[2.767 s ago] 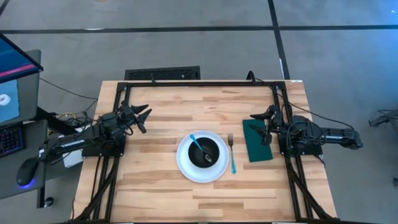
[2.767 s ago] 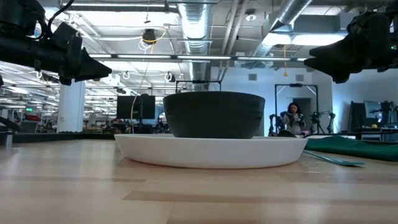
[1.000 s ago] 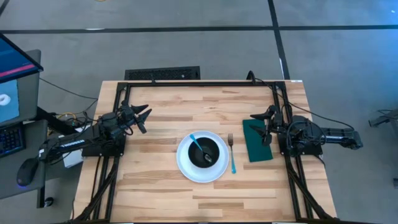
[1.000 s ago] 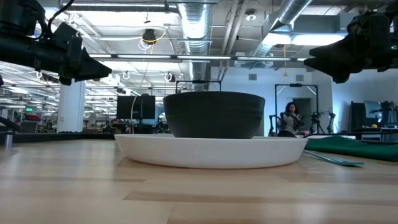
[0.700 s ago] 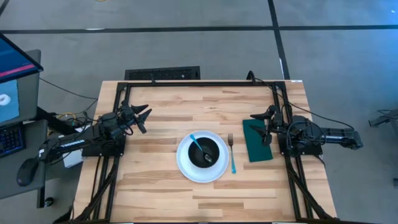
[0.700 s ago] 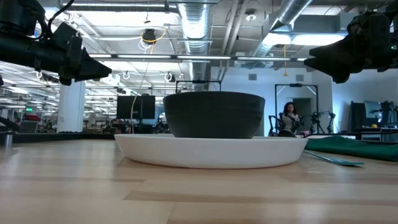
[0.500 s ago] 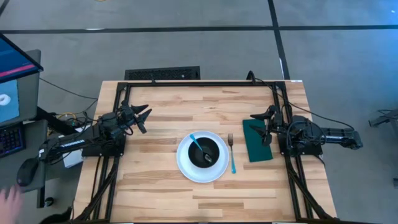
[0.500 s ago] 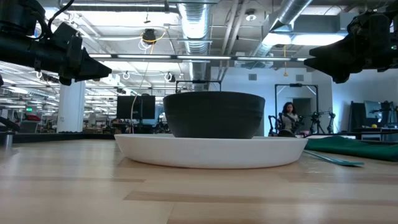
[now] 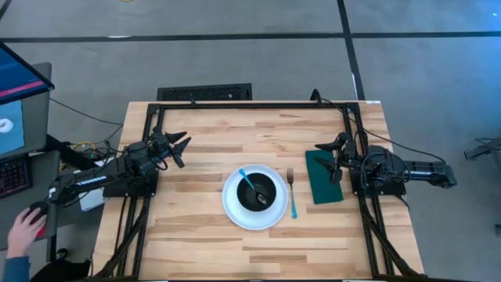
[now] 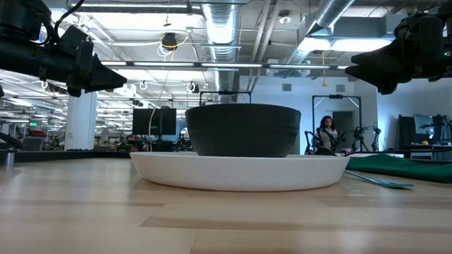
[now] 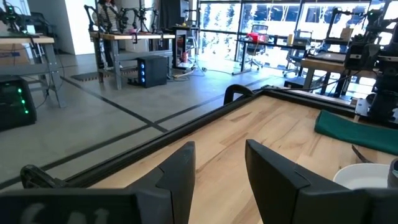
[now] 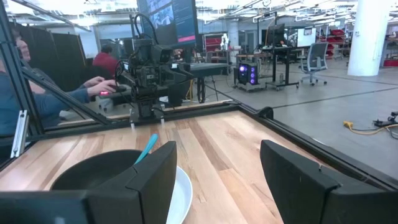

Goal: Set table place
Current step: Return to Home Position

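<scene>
Holds the left hand [image 9: 185, 150] raised near the desk's [image 9: 211, 243] left edge, fingers [image 11: 177, 174] apart. Holds the right hand [image 9: 326, 162] over the green napkin [image 9: 321, 190], likewise parted. Has the black bowl [image 9: 268, 194] on the white plate [image 9: 233, 207] at mid-desk, blue spoon [image 9: 246, 179] in the bowl, blue fork [image 9: 293, 200] between plate and napkin

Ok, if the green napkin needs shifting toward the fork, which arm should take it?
Right, most likely. The right gripper hangs open directly over the napkin, while the left gripper sits beyond the plate on the opposite side.
</scene>
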